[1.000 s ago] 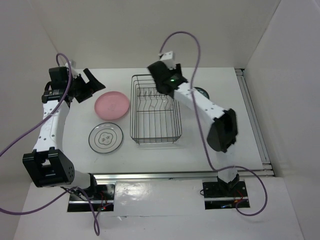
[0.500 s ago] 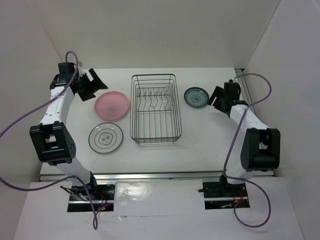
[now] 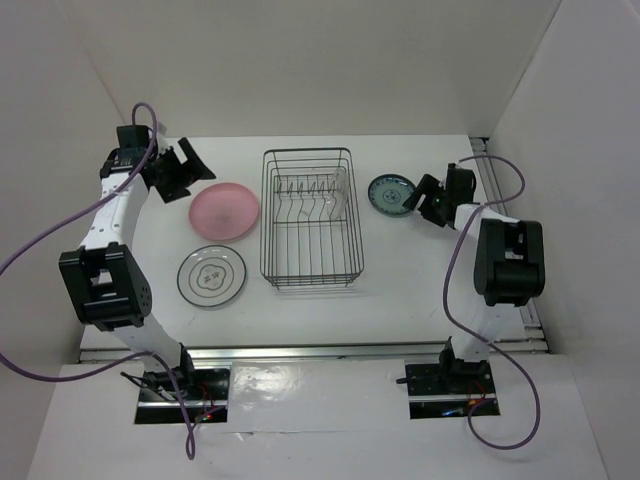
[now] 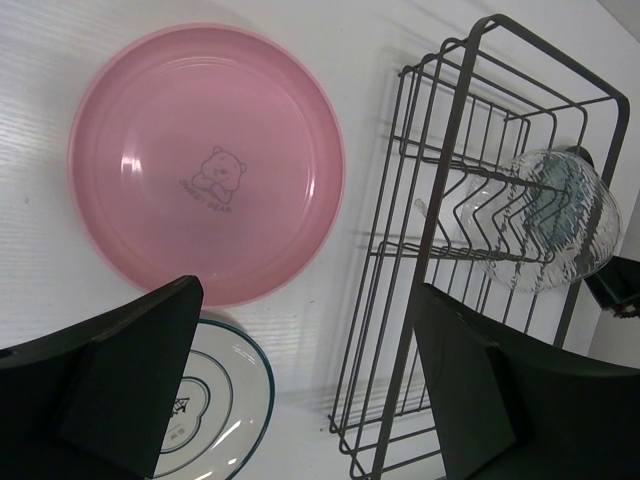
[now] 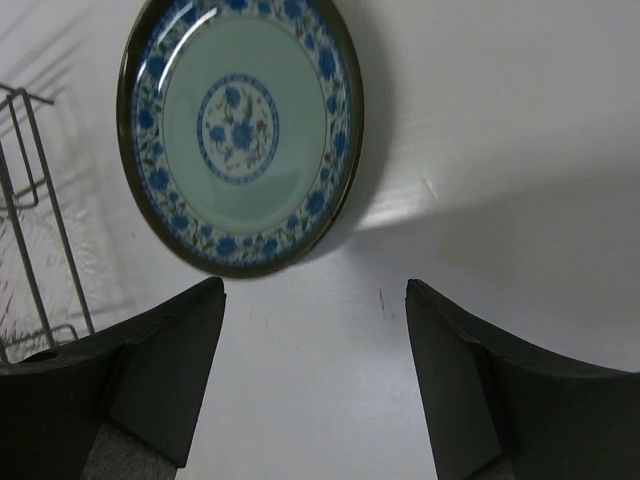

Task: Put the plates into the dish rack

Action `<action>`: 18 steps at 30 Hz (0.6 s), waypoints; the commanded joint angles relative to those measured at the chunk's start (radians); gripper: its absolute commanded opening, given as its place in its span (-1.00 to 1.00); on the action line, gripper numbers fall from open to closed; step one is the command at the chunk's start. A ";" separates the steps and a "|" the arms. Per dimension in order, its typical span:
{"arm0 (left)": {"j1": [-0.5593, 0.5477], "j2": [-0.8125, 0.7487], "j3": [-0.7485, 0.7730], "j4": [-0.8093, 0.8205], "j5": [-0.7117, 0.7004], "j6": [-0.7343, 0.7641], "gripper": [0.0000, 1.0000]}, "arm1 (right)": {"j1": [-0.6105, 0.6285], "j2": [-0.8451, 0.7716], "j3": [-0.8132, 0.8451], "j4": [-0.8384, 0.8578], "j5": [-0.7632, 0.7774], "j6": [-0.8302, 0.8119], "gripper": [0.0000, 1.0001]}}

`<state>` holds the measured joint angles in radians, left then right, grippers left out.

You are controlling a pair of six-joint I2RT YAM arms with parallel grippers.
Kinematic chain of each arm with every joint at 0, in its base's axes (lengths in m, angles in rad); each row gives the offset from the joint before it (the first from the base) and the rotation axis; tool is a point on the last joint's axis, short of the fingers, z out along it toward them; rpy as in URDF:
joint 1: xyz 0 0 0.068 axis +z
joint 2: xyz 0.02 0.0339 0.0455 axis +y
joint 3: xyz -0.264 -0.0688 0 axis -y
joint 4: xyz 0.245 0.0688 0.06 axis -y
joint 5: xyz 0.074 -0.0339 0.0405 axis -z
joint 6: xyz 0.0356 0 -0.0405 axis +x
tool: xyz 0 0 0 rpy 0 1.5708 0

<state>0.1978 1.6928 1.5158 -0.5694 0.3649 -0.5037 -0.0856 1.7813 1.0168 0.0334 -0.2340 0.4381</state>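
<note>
- Four plates in all; the clear glass plate [image 4: 545, 215] reads well only from the left wrist, upright among the prongs of the dish rack [image 3: 264, 220], and is faint from above
- White plate [image 3: 211, 276] lies flat on the table [image 3: 400, 290], cut off in the left wrist view by the frame edge and a finger
- Pink plate [image 3: 225, 210] flat, left of rack
- Left tool [image 3: 190, 168] spread wide, empty, near pink plate
- Right tool [image 5: 310, 380] spread, empty, just short of teal plate [image 5: 240, 130], which lies flat right of rack
</note>
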 commanded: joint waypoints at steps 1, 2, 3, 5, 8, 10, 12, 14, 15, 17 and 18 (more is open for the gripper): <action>0.006 -0.048 -0.008 0.031 0.028 0.007 0.99 | -0.022 0.072 0.082 0.057 0.002 -0.019 0.60; 0.006 -0.059 -0.008 0.031 0.028 0.007 0.99 | -0.022 0.088 0.097 0.057 -0.007 -0.019 0.60; 0.006 -0.059 -0.008 0.031 0.028 0.007 0.99 | -0.032 0.114 0.109 0.057 -0.020 -0.019 0.60; 0.006 -0.070 -0.017 0.031 0.028 0.007 0.99 | -0.032 0.138 0.138 0.059 -0.007 -0.019 0.60; 0.006 -0.091 -0.026 0.040 0.019 -0.002 0.99 | -0.032 0.194 0.195 0.043 0.002 -0.028 0.53; 0.006 -0.091 -0.026 0.049 0.010 -0.002 0.99 | -0.032 0.237 0.241 0.028 -0.007 -0.029 0.47; 0.015 -0.101 -0.026 0.049 0.009 -0.002 0.99 | -0.032 0.268 0.268 0.007 -0.007 -0.029 0.25; 0.025 -0.101 -0.045 0.060 0.040 -0.012 0.99 | -0.022 0.291 0.316 -0.029 -0.007 -0.048 0.22; 0.025 -0.101 -0.045 0.060 0.049 -0.012 0.99 | -0.022 0.311 0.341 -0.041 0.007 -0.058 0.19; 0.034 -0.101 -0.045 0.069 0.058 -0.021 0.99 | -0.013 0.322 0.341 -0.041 0.007 -0.067 0.17; 0.034 -0.101 -0.045 0.069 0.058 -0.021 0.99 | -0.013 0.322 0.341 -0.041 0.018 -0.067 0.15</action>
<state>0.2195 1.6264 1.4765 -0.5426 0.3908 -0.5060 -0.1112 2.0804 1.3285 0.0326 -0.2398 0.4019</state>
